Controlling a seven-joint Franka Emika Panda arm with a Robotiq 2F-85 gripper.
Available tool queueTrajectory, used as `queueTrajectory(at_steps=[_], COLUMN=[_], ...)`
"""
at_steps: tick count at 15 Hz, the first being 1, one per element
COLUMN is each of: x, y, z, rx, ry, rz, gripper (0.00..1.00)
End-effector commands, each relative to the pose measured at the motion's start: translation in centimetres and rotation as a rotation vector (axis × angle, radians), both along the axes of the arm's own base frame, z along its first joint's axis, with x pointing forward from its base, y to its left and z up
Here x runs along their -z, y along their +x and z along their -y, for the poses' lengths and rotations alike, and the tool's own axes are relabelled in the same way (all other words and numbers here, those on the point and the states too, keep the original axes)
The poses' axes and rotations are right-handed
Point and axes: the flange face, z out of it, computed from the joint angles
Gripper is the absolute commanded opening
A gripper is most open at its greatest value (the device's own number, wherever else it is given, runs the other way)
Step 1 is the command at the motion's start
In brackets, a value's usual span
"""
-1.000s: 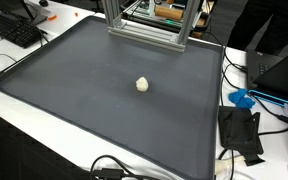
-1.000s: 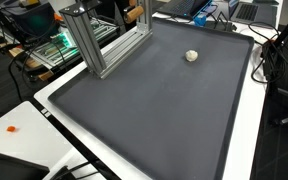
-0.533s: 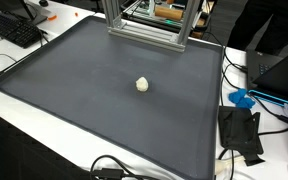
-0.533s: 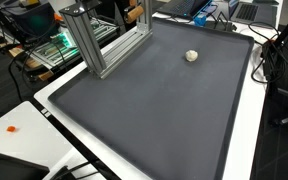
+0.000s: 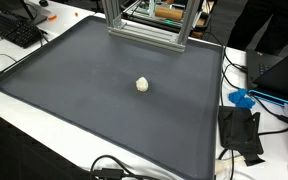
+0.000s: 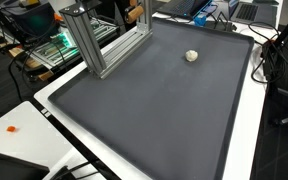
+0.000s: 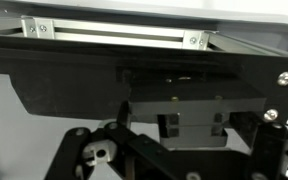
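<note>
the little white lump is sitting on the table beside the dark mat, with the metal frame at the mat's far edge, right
Not quite. The lump lies on the mat, well inside its edges, not beside it; both exterior views show this. The frame does stand at the mat's far edge.

I see a white table (image 5: pixel 44 140) covered nearly edge to edge by a dark grey mat (image 5: pixel 84 100). A small pale lump (image 5: pixel 142 85) lies alone on the mat, well apart from the aluminium frame (image 5: pixel 149 35) standing at one edge; a black keyboard (image 5: pixel 14 30) sits by a corner
</note>
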Motion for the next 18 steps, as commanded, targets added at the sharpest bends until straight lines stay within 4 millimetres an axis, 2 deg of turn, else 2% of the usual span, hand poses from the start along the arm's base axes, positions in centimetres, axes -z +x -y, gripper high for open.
queueTrajectory(at_steps=[1, 8, 18], x=[0.1, -0.9, 0.2], y=[-0.1, 0.2, 0.2], z=[-0.1, -0.3, -1.1], rx=[0.011, -0.003, -0.024], ry=[-0.004, -0.019, 0.006], rz=[-0.001, 0.008, -0.027], gripper=[1.00, 1.00, 1.00])
